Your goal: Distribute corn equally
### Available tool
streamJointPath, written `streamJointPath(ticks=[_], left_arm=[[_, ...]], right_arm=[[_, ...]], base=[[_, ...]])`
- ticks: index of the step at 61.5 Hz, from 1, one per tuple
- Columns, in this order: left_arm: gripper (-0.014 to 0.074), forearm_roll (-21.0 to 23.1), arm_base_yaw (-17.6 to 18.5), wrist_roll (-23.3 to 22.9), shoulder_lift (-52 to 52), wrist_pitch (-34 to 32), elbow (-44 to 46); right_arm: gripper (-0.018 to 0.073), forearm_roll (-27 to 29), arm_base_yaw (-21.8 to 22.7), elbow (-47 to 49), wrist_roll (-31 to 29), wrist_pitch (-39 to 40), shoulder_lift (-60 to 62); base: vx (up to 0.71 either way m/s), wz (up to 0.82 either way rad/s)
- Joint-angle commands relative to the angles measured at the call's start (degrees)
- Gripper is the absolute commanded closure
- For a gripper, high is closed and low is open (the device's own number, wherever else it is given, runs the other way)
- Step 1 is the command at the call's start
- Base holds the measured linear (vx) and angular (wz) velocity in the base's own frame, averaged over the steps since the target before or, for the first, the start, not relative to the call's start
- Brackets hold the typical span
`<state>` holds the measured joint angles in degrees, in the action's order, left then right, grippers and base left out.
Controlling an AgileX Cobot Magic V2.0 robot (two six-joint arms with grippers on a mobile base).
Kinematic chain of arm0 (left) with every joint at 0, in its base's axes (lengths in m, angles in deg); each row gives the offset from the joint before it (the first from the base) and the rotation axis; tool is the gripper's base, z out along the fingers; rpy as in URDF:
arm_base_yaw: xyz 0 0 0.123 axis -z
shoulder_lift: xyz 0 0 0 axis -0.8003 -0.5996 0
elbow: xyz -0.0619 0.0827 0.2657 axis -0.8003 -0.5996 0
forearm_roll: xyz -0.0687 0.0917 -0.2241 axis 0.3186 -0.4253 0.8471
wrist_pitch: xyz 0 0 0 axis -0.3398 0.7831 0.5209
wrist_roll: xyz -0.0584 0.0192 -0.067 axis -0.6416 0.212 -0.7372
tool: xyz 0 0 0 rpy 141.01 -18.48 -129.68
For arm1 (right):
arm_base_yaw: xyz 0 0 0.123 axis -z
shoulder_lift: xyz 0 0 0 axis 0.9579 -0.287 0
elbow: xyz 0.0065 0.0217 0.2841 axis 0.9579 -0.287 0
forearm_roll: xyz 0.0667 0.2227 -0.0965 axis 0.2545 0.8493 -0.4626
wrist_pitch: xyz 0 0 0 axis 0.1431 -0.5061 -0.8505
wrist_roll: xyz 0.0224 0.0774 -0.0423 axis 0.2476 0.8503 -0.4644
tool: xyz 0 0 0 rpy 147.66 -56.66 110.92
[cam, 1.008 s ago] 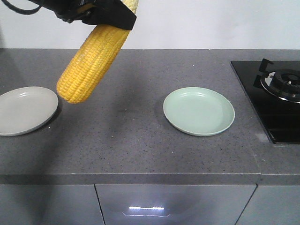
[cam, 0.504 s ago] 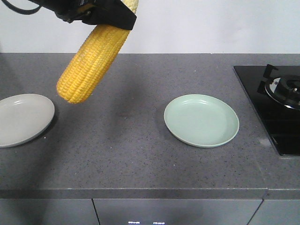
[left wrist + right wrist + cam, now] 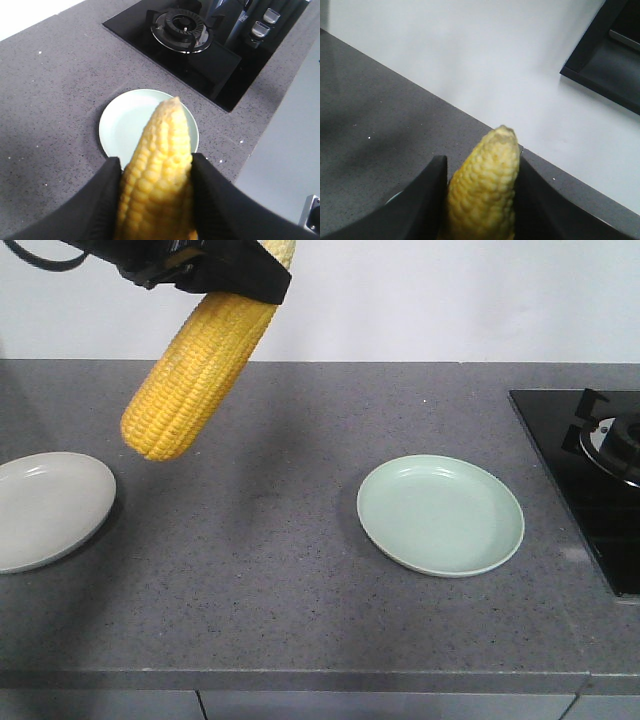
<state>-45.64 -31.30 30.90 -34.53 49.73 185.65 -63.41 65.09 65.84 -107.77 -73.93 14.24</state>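
Green plate (image 3: 440, 515) and gas hob (image 3: 590, 480) have slid rightward in the front view, while the hanging corn cob (image 3: 200, 370) keeps its spot, tilted, blunt end down above the grey countertop (image 3: 250, 580). The left gripper (image 3: 156, 162) is clamped on a cob (image 3: 160, 150), tip left of the green plate. The right gripper (image 3: 480, 160) is clamped on its cob (image 3: 485, 185) too. A grey plate (image 3: 45, 510) lies far left.

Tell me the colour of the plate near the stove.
Pale green. The plate shows best in the front view, lying bare on the grey counter.
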Motion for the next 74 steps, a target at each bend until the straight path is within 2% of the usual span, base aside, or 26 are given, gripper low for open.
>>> streamJointPath(ticks=[1, 74], left_arm=[[0.0603, 2.4, 0.1, -0.4, 2.3, -1.3, 1.5], [0.0603, 2.4, 0.1, -0.4, 2.3, -1.3, 1.5]], right_arm=[[0.0564, 0.2, 0.4, 0.9, -0.2, 0.5, 0.7], [0.0564, 0.2, 0.4, 0.9, -0.2, 0.5, 0.7]], base=[[0.06, 0.02], [0.05, 0.00]])
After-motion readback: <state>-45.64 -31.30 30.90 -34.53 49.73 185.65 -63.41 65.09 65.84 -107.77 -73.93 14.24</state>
